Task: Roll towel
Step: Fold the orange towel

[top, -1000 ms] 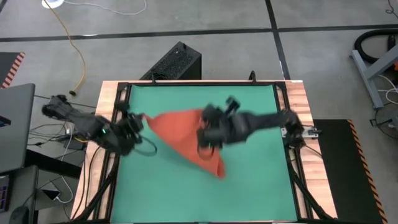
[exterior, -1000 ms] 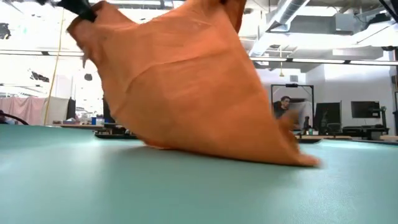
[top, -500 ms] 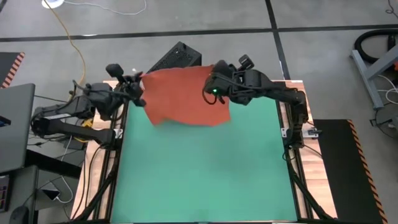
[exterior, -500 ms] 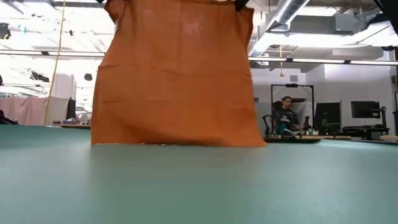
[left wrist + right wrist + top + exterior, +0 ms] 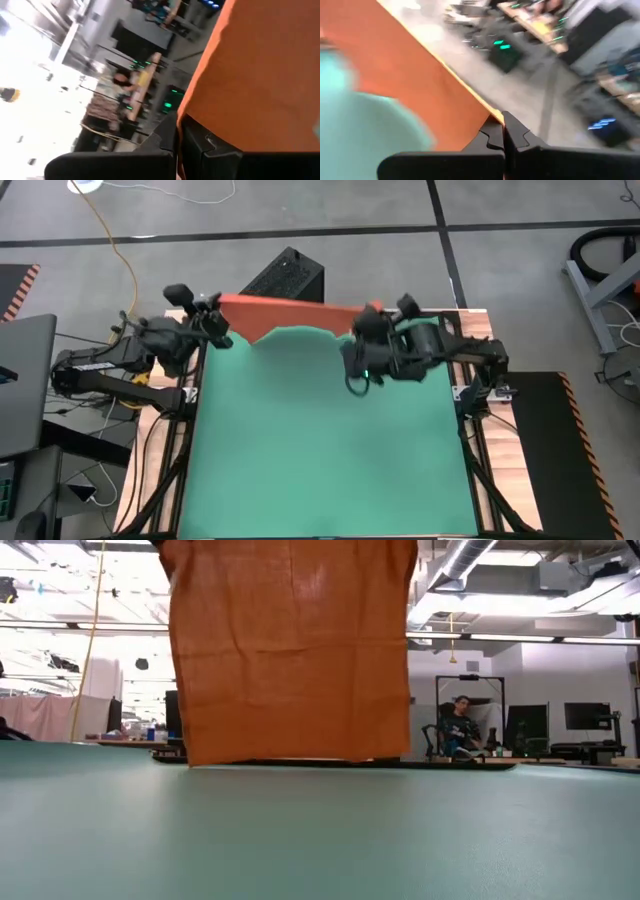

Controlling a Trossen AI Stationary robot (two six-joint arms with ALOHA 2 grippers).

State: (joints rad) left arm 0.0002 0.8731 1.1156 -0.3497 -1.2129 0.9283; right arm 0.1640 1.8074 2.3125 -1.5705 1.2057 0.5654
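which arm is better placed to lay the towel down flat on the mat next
Neither alone: the left end effector and right end effector each pinch a top corner of the hanging towel, so both should lower together.

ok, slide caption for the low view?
Orange-red rectangular cloth towel hangs flat like a curtain, its lower edge at the green mat.

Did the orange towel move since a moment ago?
Yes. The towel was hanging aslant from both grippers over the middle of the green mat; now the left gripper and right gripper hold it up along the mat's far edge.
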